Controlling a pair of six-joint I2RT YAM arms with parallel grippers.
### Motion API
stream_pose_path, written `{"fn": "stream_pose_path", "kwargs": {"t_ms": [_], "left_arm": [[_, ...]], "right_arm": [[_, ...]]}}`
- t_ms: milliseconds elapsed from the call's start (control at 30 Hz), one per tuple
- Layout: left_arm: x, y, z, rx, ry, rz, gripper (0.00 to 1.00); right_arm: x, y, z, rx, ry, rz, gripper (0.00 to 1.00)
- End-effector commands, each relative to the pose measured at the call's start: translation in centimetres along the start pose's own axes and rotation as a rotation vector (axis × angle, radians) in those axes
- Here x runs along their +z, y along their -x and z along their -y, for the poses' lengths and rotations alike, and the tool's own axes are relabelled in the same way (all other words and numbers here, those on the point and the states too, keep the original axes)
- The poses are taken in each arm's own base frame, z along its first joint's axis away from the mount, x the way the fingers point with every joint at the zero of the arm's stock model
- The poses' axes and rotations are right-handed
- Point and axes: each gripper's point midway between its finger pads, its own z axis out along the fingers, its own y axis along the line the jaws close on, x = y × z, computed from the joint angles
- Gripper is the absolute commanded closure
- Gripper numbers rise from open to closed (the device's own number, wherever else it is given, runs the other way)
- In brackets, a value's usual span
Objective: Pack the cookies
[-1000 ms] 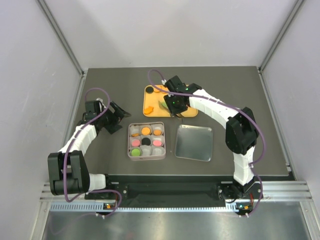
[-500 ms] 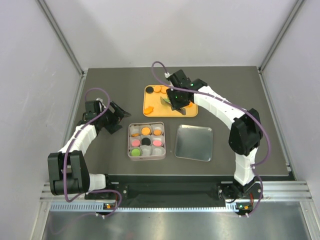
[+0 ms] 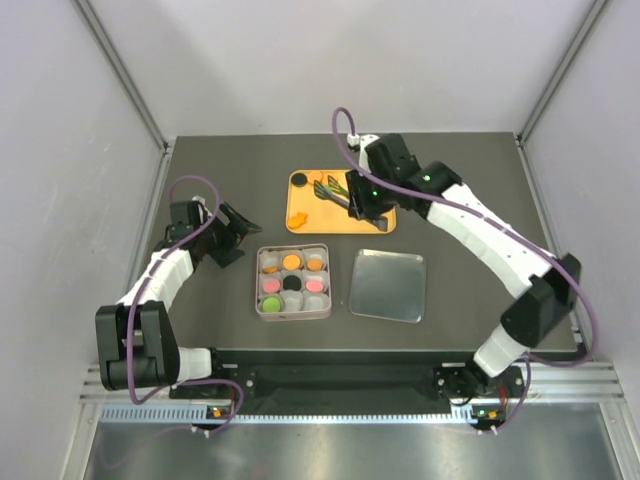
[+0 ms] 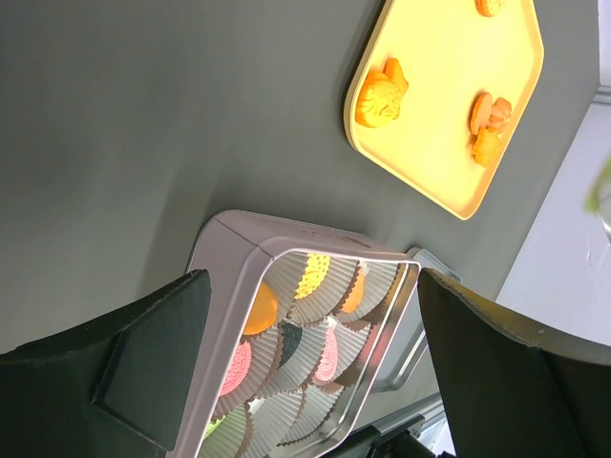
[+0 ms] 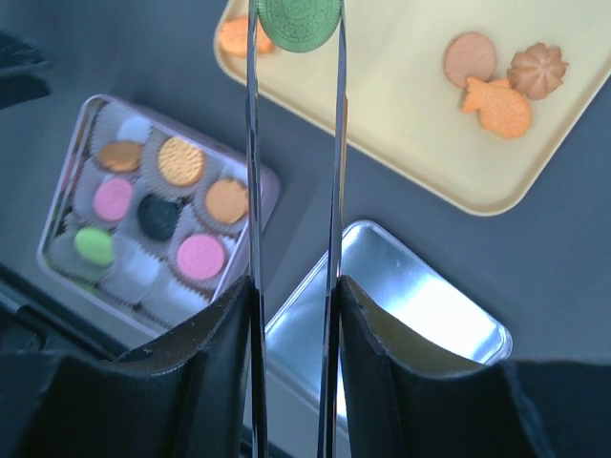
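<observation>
Carrying calls for a steady pinch; right gripper (image 5: 295,43) grips one green cookie (image 5: 299,21) with tongs above the yellow tray (image 5: 401,124) by the desk (image 3: 470,200) far edge; aim for a bare cup (image 5: 135,128) in the tin (image 5: 270,191) toward the near edge; left gripper (image 3: 243,240) hangs spread.

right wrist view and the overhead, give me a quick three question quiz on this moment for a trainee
1. True or false: the right gripper is shut on a green cookie.
2. Where does the silver lid lie relative to the tin? A: on top of it. B: beside it. C: underneath it.
3. What colour is the centre cookie in the tin?

Key: 1 false; 2 B; 3 black.
</observation>
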Motion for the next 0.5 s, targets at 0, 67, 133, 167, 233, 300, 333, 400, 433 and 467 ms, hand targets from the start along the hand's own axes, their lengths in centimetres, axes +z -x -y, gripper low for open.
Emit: {"fn": "stream_pose_path", "kwargs": {"t_ms": [0,67,133,167,233,300,333,400,433,467], "left_arm": [[0.1,0.6,0.3,0.009,-0.028,0.024,0.06],[0.1,0.5,0.3,0.009,-0.029,0.022,0.06],[0.1,0.5,0.3,0.009,-0.029,0.022,0.06],[0.1,0.5,0.3,0.010,-0.030,0.021,0.06],[0.1,0.5,0.3,0.010,-0.029,0.025,0.06],[0.1,0.5,0.3,0.008,-0.029,0.024,0.06],[0.1,0.6,0.3,0.009,-0.030,0.025,0.06],[0.1,0.6,0.3,0.005,-0.029,0.024,0.06],[0.2,0.5,0.3,0.005,-0.031,0.022,0.06],[0.2,0.5,0.3,0.005,-0.031,0.022,0.06]], "right_arm": [[-3.5,-0.6,-3.2,-0.019,0.108,0.050,0.62],[-4.8,-1.4,-4.1,-0.025,0.129,0.054,0.62],[-5.4,-2.9,-5.4,-0.047,0.146,0.036,0.63],[-5.7,-3.6,-6.1,-0.050,0.160,0.023,0.62],[-6.2,-5.2,-7.9,-0.083,0.183,0.003,0.63],[-6.5,-6.8,-9.5,-0.106,0.208,-0.025,0.62],[-6.6,-7.3,-10.0,-0.112,0.215,-0.033,0.63],[-6.7,-8.6,-11.5,-0.132,0.241,-0.058,0.62],[-6.5,-9.2,-12.0,-0.143,0.247,-0.077,0.62],[-6.5,-9.6,-12.4,-0.150,0.249,-0.086,0.62]]}}
